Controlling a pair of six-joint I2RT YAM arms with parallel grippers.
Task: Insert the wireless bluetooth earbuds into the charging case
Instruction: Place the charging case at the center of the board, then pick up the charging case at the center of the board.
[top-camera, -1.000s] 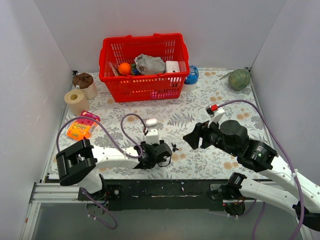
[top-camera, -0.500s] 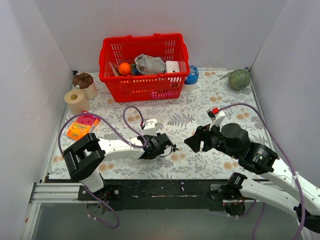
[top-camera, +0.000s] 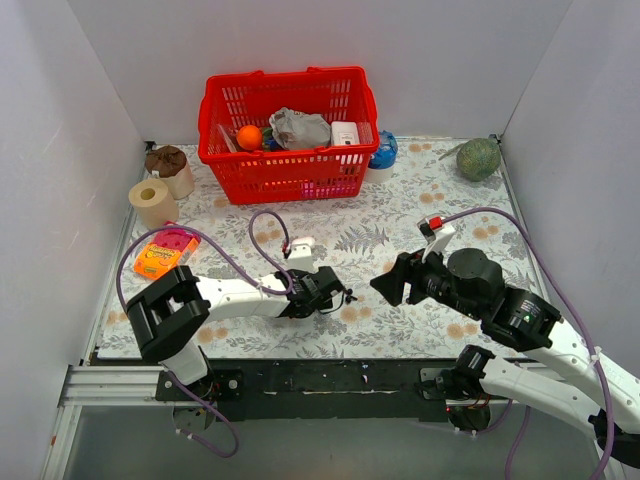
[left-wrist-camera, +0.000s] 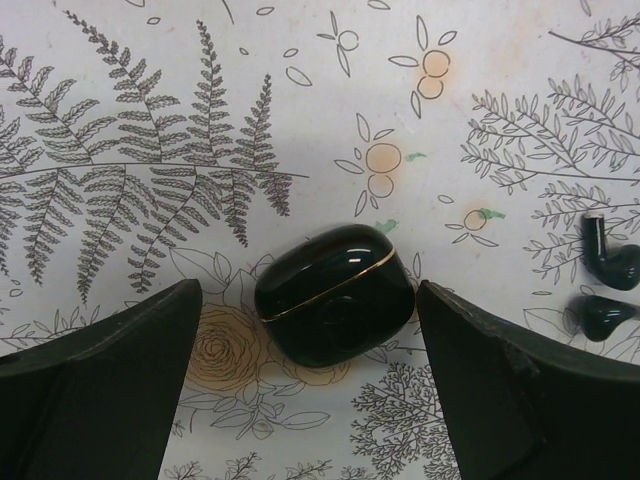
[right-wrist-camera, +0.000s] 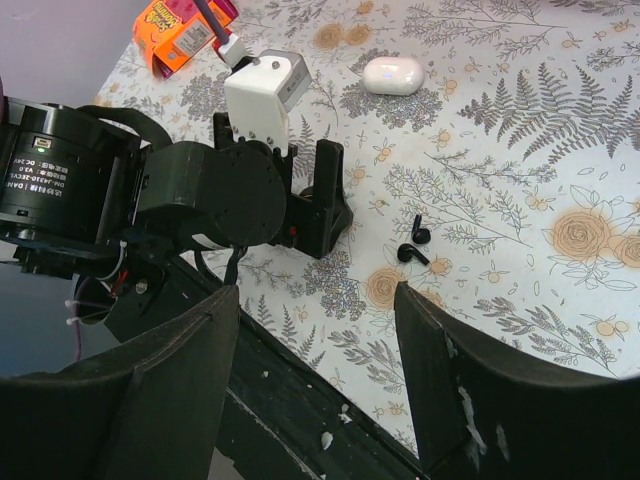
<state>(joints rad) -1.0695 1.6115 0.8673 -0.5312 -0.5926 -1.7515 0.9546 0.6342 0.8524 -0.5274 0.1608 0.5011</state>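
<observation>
The charging case (left-wrist-camera: 333, 293) lies shut, both earbuds (left-wrist-camera: 603, 316) outside beside it.

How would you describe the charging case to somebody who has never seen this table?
On the flowered tablecloth, near the front edge, find the left end effector. The charging case lies between its open fingers. It is a glossy black pebble with a thin gold line, far bigger than the two stemmed earbuds beside it.

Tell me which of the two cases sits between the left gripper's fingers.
The glossy black charging case, flanked by the open left gripper; the white pill-shaped case lies well clear of it.
</observation>
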